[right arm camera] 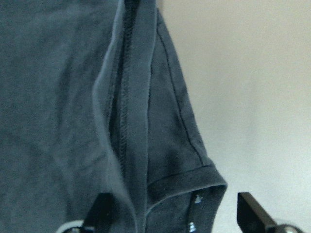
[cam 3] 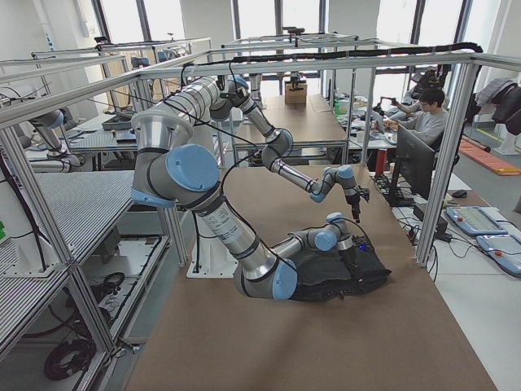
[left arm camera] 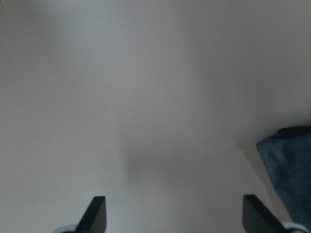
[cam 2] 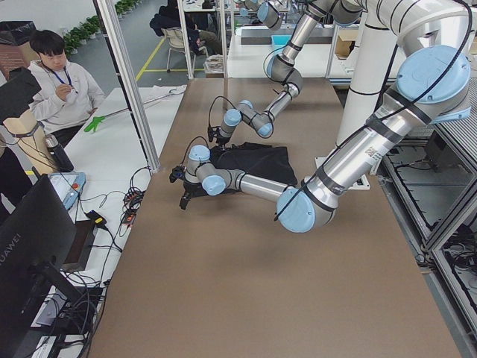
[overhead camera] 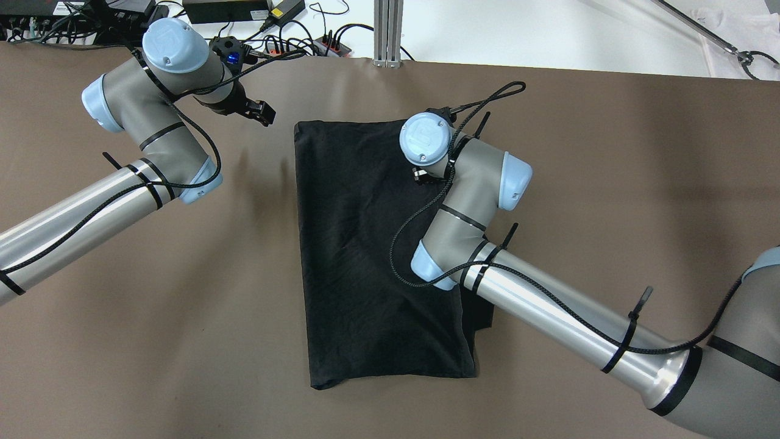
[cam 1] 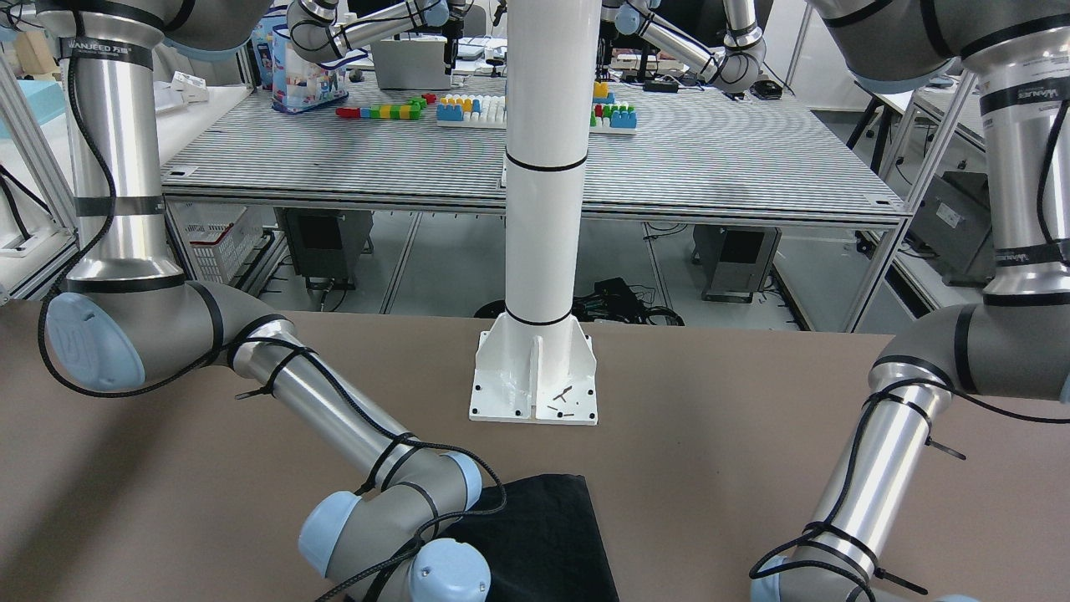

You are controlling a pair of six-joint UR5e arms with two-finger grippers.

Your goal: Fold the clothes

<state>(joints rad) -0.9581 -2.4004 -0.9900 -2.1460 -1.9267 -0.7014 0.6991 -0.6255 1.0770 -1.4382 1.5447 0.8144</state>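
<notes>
Clothes (overhead camera: 365,262) = one dark rectangular cloth lying flat, under and behind the right pincer (right arm camera: 175,211). It looks already doubled lengthwise; an under-layer peeks out by the right forearm. Right pincer is wide open and empty, poised over the cloth's far hemmed corner: the stitched double edge sits under one finger, bare surface under the other. Cannot tell if the tips touch fabric. Left pincer (left arm camera: 172,213) is also wide open and empty, over bare surface, with the other far corner off to its side, near but apart. Judged step: take both far corners and bring them back over the near edge. To do it well, the right pincer should shift sideways so the whole hem sits between the jaws, then go down and pinch every layer, not only the top one. The left pincer must first cross onto its own corner. Then lift both evenly; the fabric looks thin and limp and will likely sag or drag if one side leads, and the layers may slip apart. Table (overhead camera: 609,152): brown, matte, smooth, running well past both pincers. Grey slatted bench (cam 1: 710,159) stands behind the robot. White pillar (cam 1: 543,167) is bolted at the table edge behind both pincers. Person (cam 2: 63,93) sits beyond the edge ahead and to the left of the left pincer. Cables (overhead camera: 292,36) lie just past that edge. Toy blocks (cam 1: 468,109) sit on the bench.
</notes>
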